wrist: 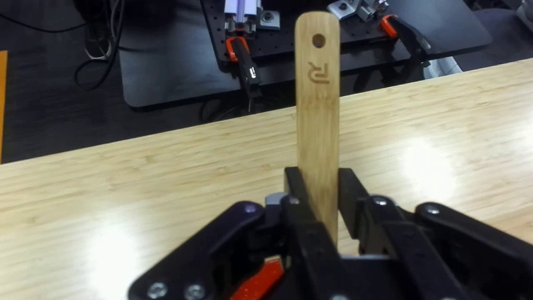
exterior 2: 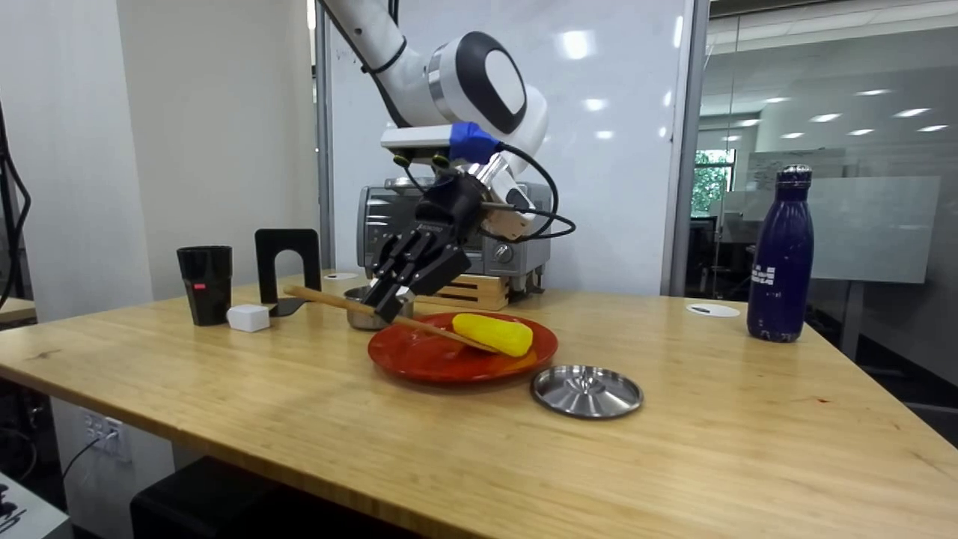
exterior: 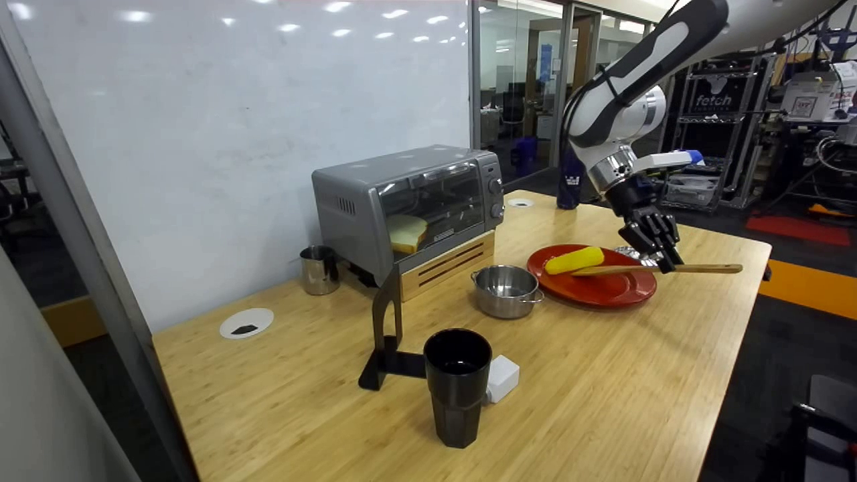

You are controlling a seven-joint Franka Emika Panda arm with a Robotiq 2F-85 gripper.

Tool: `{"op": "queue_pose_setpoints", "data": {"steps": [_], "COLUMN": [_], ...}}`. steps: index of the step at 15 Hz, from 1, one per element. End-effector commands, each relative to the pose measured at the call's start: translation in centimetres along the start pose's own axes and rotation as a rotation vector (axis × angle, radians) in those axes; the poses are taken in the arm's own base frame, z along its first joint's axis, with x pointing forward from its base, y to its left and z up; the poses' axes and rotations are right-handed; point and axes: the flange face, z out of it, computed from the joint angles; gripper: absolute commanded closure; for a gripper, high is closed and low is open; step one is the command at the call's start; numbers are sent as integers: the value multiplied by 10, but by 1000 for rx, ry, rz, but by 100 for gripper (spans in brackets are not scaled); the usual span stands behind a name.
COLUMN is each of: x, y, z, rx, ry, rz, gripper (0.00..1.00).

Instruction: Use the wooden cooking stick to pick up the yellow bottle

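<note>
Pincer point(wrist: 318, 185) is clamped on the wooden cooking stick point(exterior: 708, 268), tip right at the yellow bottle point(exterior: 574, 260) on the red plate point(exterior: 599, 290); from here I can't tell if it's underneath. Bottle's roundish, so an off-centre lift probably rolls it off tbh.

My fingers point(wrist: 352, 200) are black, dotted with silvery screws point(wrist: 380, 202). The wooden cooking stick point(wrist: 318, 125) is pale honey-brown, with a darker brown mark. I see plain bright yellow on the yellow bottle point(exterior 2: 495, 334) and deep red on the plate point(exterior 2: 441, 365). The tabletop point(exterior 2: 711, 449) is light tan, streaked with fine grain. My arm point(exterior 2: 479, 82) is white with black panels. The pot point(exterior: 507, 298) and the lid point(exterior 2: 587, 392) are silver, the toaster oven point(exterior: 348, 217) grey, the block point(exterior 2: 248, 318) white. The tall cup point(exterior 2: 208, 299) is black with a small red patch; the flask point(exterior 2: 780, 262) is dark blue with white print. The bread point(exterior: 406, 235) is pale, edged golden brown.
</note>
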Motion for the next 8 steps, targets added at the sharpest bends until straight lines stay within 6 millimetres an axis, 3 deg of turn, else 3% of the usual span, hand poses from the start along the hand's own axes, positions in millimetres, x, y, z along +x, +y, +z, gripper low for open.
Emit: {"op": "queue_pose_setpoints", "data": {"steps": [1, 4, 8], "x": [0, -5, -7], "y": [-23, -22, 7], "z": [-12, -11, -6], "rx": [-63, -80, -48], "ry": [25, 18, 5], "rz": [-103, -155, -164], "gripper": [94, 94, 94]}}
